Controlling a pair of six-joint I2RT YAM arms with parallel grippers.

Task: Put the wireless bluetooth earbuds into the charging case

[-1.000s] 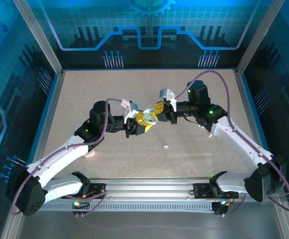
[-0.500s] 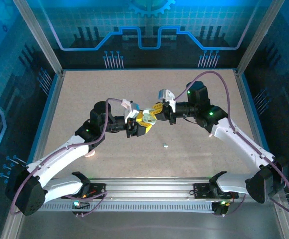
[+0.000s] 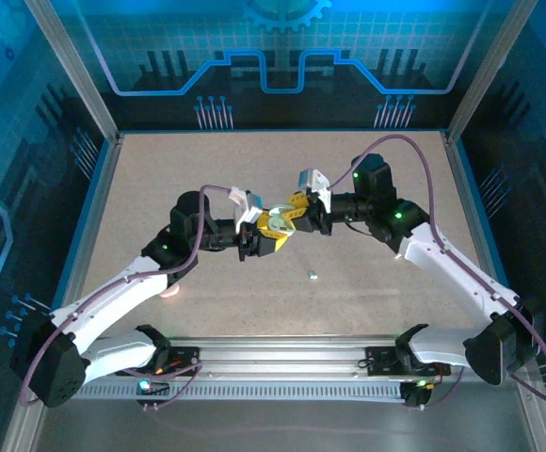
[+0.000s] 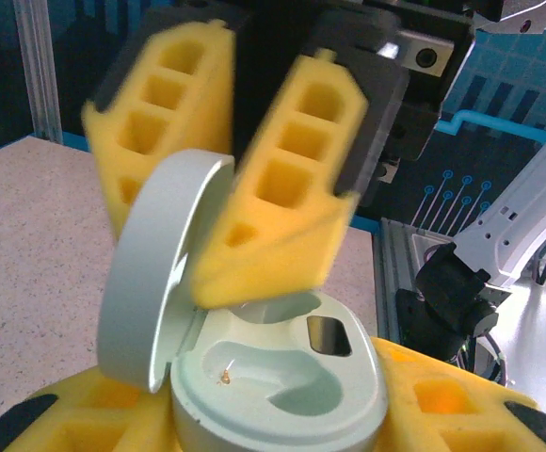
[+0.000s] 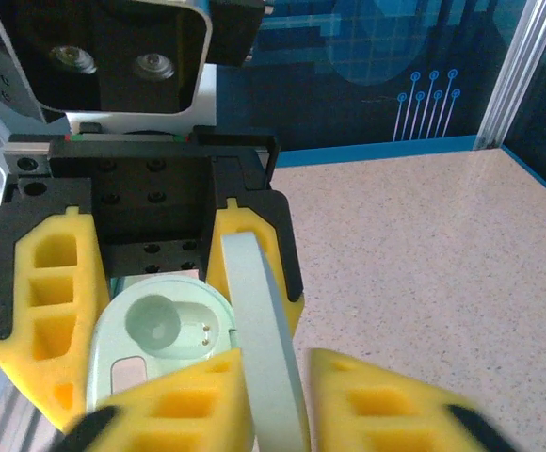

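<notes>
Over the desk (image 3: 160,188), the open charging case (image 4: 282,386) is clamped by the left pincer (image 3: 275,232), its lid (image 4: 151,282) straddled by the parted right pincer (image 3: 295,209).

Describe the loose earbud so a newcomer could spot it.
Start at the table's middle, where the left gripper and right gripper meet at the open charging case. Toward the near edge lies the earbud, alone on bare tabletop: a tiny pale speck, far smaller than the case.
</notes>
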